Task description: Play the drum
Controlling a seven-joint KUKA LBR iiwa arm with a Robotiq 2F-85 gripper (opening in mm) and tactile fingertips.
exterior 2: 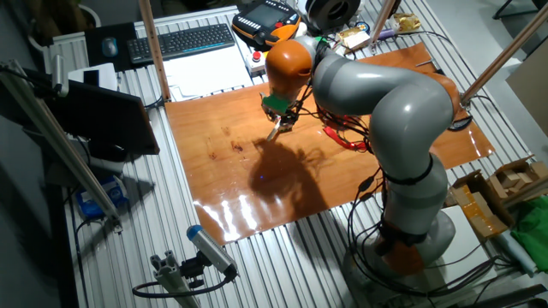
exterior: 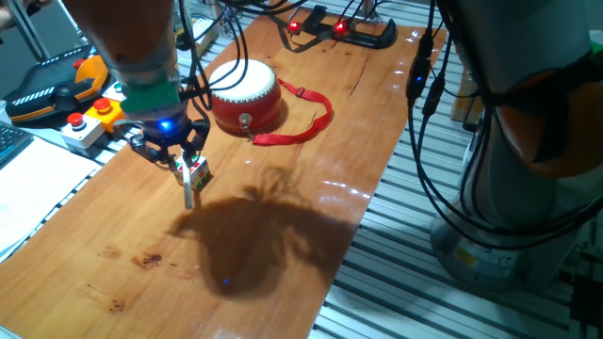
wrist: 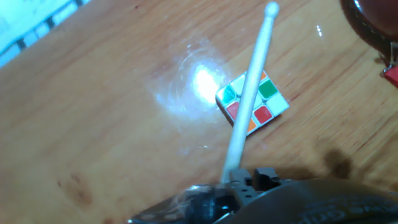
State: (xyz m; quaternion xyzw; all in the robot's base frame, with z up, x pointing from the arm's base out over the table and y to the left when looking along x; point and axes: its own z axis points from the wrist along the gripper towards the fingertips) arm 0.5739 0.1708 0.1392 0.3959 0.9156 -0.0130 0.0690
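The red drum (exterior: 243,92) with a white skin stands on the wooden table (exterior: 283,217) at the back, its red strap (exterior: 306,127) trailing to the right. My gripper (exterior: 174,153) is in front and to the left of the drum, apart from it. It is shut on a white drumstick (exterior: 188,193) that points down toward the table. In the hand view the drumstick (wrist: 249,93) runs away from my gripper (wrist: 239,182) and crosses above a small multicoloured cube (wrist: 264,106). Only the drum's edge (wrist: 373,25) shows at the top right there.
The multicoloured cube (exterior: 198,173) lies on the table just under the gripper. A box with red buttons (exterior: 89,121) and an orange-black pendant (exterior: 57,83) sit off the table's left edge. Cables (exterior: 429,113) hang at the right. A keyboard (exterior 2: 184,41) lies beyond the table.
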